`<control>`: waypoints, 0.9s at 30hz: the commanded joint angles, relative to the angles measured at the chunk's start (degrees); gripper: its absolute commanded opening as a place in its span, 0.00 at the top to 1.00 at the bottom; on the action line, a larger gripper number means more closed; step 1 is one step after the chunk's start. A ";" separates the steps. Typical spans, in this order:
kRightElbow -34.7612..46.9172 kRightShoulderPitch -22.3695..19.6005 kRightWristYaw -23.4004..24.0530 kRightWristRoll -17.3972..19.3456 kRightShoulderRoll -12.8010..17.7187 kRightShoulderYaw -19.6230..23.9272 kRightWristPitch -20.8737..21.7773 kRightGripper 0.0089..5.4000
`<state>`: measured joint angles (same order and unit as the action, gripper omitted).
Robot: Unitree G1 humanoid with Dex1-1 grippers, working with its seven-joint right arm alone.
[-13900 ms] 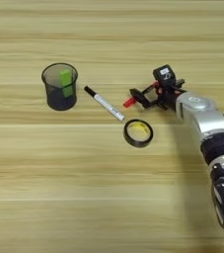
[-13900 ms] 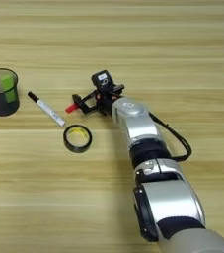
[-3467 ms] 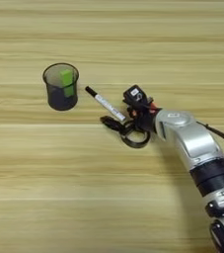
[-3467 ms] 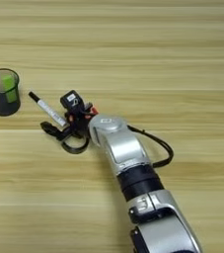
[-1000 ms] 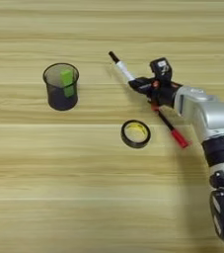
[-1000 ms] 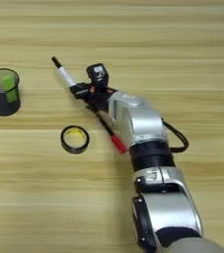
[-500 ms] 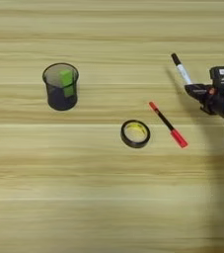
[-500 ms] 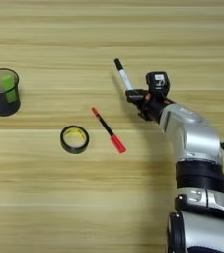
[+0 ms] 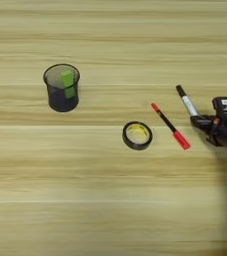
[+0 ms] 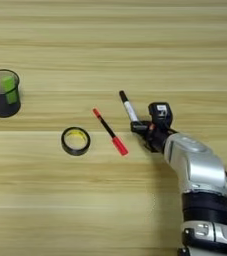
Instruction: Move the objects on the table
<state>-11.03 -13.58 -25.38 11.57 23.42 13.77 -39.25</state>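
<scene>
Four loose things sit on the wooden table (image 9: 110,210): two markers, one tape ring and one cup. The red marker (image 9: 170,126) lies flat on a diagonal, its thicker cap at the lower right end, just right of the black tape ring (image 9: 137,135) (yellow on the inside), near it but apart. The white marker (image 10: 129,109) with its black cap pointing up-left has its lower end at the right gripper (image 10: 144,128), whose black fingers are closed on it. Well apart to the left stands the single dark mesh cup (image 9: 62,87), upright, holding one green item (image 9: 68,83).
</scene>
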 commanded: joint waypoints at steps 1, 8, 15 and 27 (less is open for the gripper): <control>2.70 -1.67 1.00 0.49 1.17 0.34 0.67 0.86; 2.76 -1.48 0.91 0.55 1.03 -0.49 0.72 0.84; 3.43 -1.14 0.50 0.78 0.62 -1.03 1.22 0.68; 8.13 0.09 0.85 0.79 0.57 -0.79 5.42 0.45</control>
<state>-6.50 -10.68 -25.38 12.27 22.22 11.92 -36.82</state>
